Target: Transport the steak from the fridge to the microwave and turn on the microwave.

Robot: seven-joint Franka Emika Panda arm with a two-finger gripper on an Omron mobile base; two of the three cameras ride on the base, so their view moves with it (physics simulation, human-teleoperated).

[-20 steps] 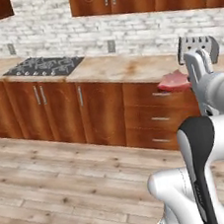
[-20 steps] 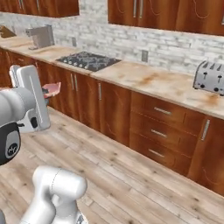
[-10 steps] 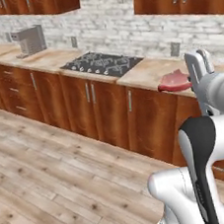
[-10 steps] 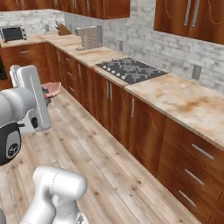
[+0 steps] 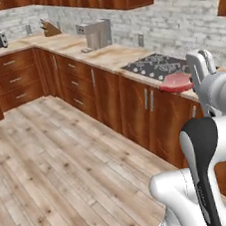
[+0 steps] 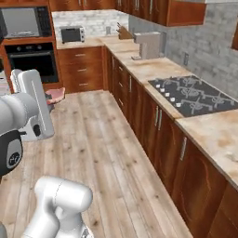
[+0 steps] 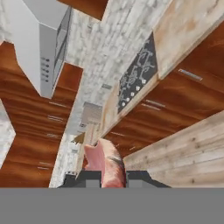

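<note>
The steak (image 7: 106,162), a red-pink slab, sits clamped between my gripper's (image 7: 113,177) two dark fingertips in the hand view. My gripper (image 5: 185,82) carries the steak (image 5: 174,82) in the air at counter height in front of the cooktop. From the right base view the steak (image 6: 56,95) pokes out of the gripper (image 6: 51,99) over the wooden floor. The microwave (image 6: 24,22), a dark built-in box with a window and a right-hand keypad, is at the far end of the room with its door closed. The fridge is out of view.
A black oven (image 6: 30,58) sits under the microwave, a small toaster oven (image 6: 72,34) beside it. Along the counter (image 6: 142,69) stand a knife block (image 6: 123,31), a coffee machine (image 6: 148,45) and a gas cooktop (image 6: 194,94). Wooden floor (image 5: 55,157) stretches toward the far cabinets.
The whole picture has swung as the base turns: the cooktop has slid right, and the coffee machine, corner counter, oven and microwave have come into view. The steak stays in the gripper.
</note>
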